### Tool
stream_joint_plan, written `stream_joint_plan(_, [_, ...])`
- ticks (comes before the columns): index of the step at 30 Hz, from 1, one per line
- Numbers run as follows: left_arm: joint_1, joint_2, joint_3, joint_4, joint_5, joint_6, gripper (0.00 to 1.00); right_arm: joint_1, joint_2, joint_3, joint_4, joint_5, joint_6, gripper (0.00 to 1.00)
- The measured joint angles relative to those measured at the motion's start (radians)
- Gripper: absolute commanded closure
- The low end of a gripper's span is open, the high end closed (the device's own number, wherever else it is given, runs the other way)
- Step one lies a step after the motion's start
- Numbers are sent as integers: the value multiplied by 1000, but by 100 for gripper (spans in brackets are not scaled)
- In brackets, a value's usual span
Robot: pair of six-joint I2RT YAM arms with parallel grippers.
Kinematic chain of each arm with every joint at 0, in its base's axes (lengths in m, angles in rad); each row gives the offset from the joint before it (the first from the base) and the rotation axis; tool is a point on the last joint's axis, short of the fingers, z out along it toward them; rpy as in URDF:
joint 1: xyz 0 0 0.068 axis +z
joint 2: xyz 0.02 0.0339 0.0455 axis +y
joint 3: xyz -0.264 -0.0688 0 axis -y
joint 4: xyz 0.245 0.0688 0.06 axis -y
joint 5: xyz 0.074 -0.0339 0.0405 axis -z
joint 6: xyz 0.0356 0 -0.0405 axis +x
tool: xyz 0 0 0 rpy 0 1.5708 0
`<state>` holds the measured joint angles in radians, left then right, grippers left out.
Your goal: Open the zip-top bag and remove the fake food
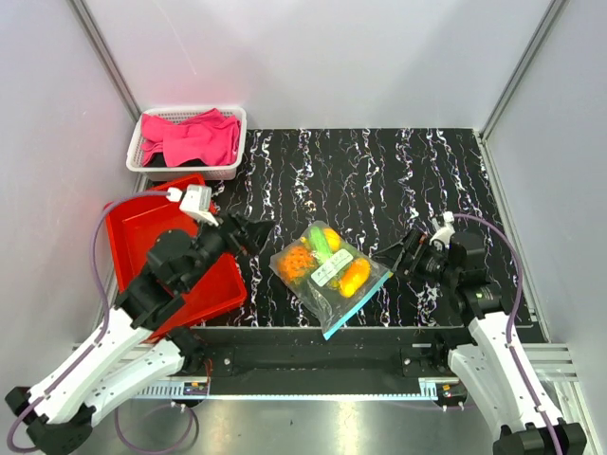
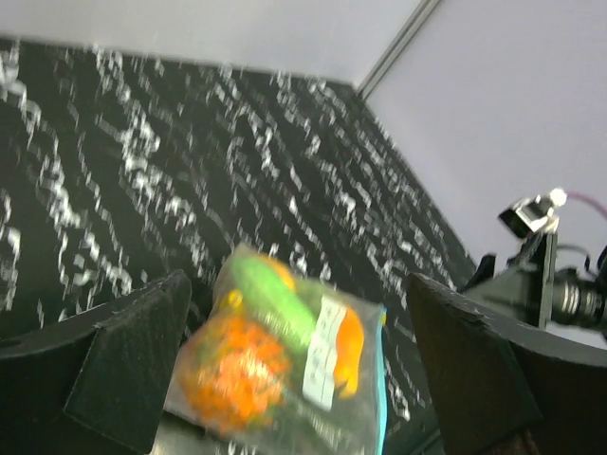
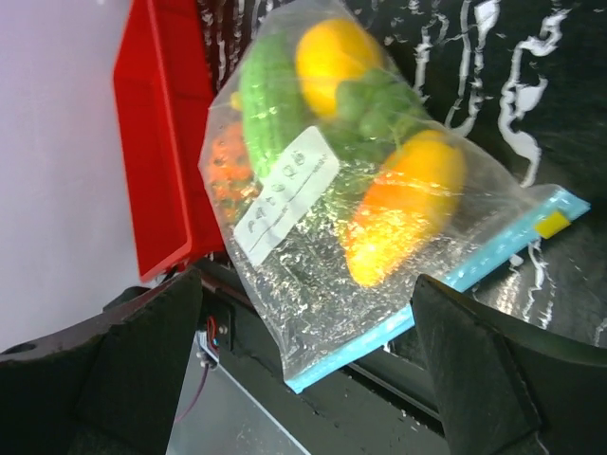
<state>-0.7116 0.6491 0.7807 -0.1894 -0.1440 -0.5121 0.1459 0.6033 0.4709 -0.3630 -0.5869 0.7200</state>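
The clear zip-top bag (image 1: 330, 275) lies flat on the black marbled mat, its light blue zip strip (image 1: 358, 303) toward the near right edge and a white label (image 1: 328, 271) on top. Inside is the fake food: a bumpy orange fruit (image 1: 295, 262), green pieces (image 1: 321, 242) and yellow-orange ovals (image 1: 355, 277). My left gripper (image 1: 254, 233) is open and empty, just left of the bag; the bag shows between its fingers in the left wrist view (image 2: 285, 360). My right gripper (image 1: 406, 252) is open and empty, just right of the bag (image 3: 332, 209). The zip strip (image 3: 446, 284) looks closed.
A red tray (image 1: 142, 237) sits at the left under my left arm. A white basket (image 1: 152, 166) with pink cloth (image 1: 194, 137) stands at the back left. The mat's near edge (image 1: 379, 327) runs under the bag's near corner. Grey walls enclose the table.
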Motion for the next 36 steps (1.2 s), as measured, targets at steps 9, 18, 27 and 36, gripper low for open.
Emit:
stream_joint_plan(9, [-2, -83, -72, -12, 179, -43, 2, 0, 59, 108, -141, 67, -76, 0])
stream_joint_plan(18, [-438, 360, 85, -21, 71, 81, 5, 0, 151, 213, -331, 298, -10, 0])
stream_joint_plan(27, [-819, 839, 395, -97, -348, 348, 16, -3, 194, 447, -516, 510, -44, 0])
stream_joint_plan(36, [-872, 1130, 498, -164, -509, 446, 17, -24, 229, 544, -602, 580, -89, 0])
